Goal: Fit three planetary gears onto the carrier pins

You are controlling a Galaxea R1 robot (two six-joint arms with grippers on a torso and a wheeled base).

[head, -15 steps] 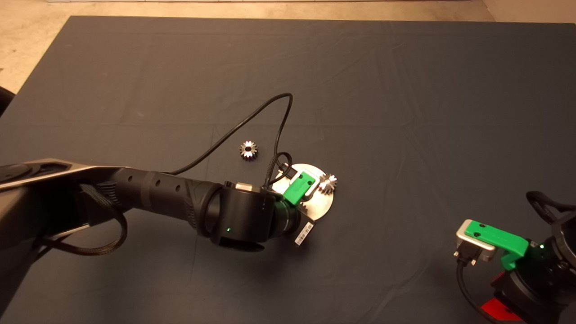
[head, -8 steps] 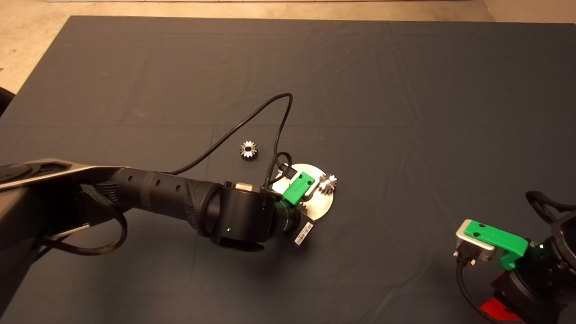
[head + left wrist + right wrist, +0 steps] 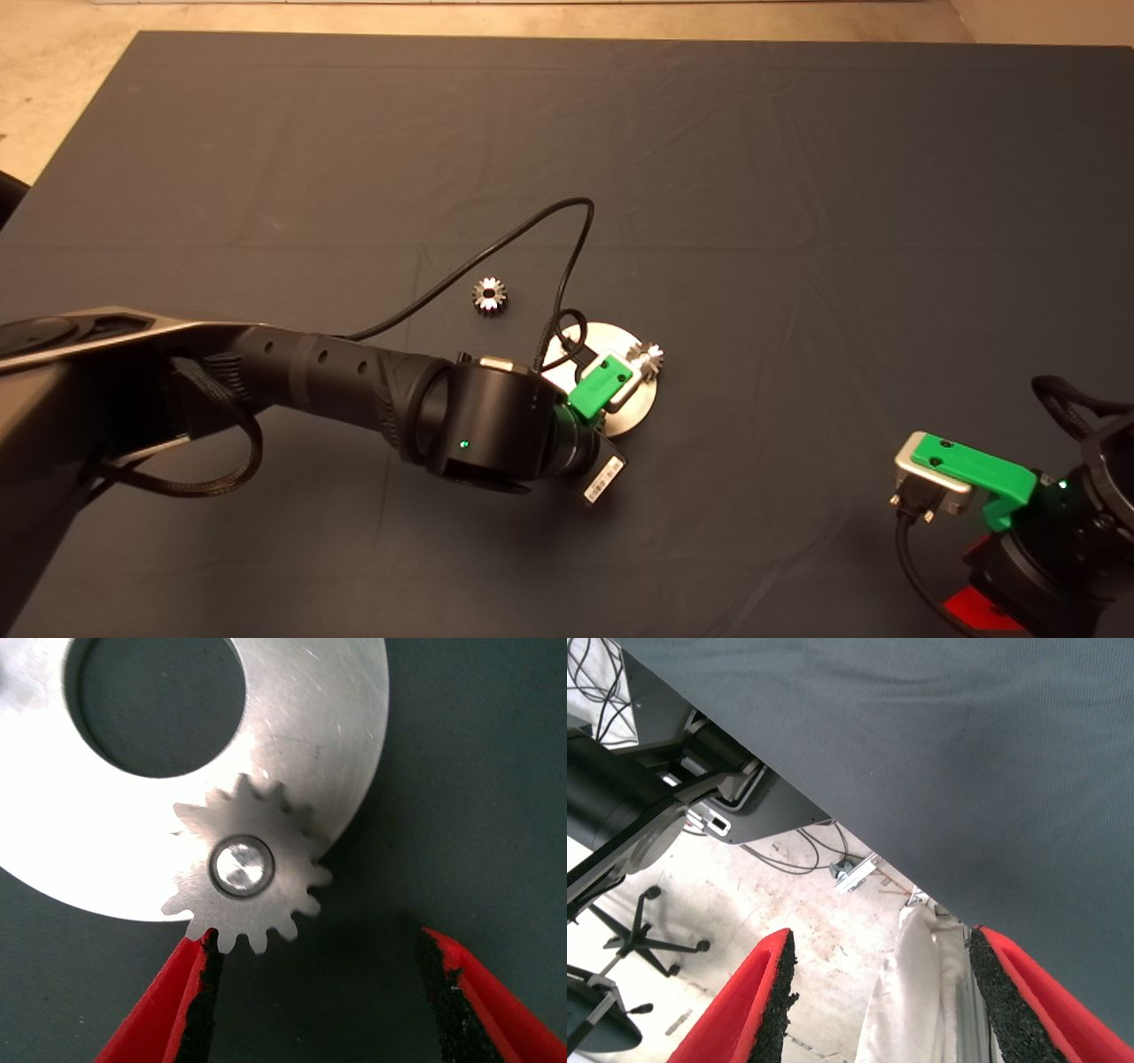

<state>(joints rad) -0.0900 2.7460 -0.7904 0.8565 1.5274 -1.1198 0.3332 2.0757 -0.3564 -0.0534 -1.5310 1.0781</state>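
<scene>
The shiny disc [image 3: 602, 339] lies mid-mat. In the left wrist view a planetary gear [image 3: 266, 824] sits on a carrier pin [image 3: 242, 865] at the edge of the disc [image 3: 310, 726]. My left gripper [image 3: 319, 939] is open around that spot, and one pad [image 3: 205, 992] is right at the gear's teeth. In the head view my left gripper [image 3: 606, 383] hangs over the disc's near edge. A second gear [image 3: 647, 358] shows at the disc's right edge. A third gear [image 3: 489, 294] lies loose on the mat to the far left of the disc.
My right gripper [image 3: 974, 478] is parked at the mat's lower right, open in its wrist view [image 3: 881, 937], looking past the mat's edge at the floor. The left arm's black cable [image 3: 567, 230] loops over the mat beside the loose gear.
My left arm has shifted a little to the right and toward the near side of the disc. Its cable loop moved right with it. The gears and the right arm have not moved.
</scene>
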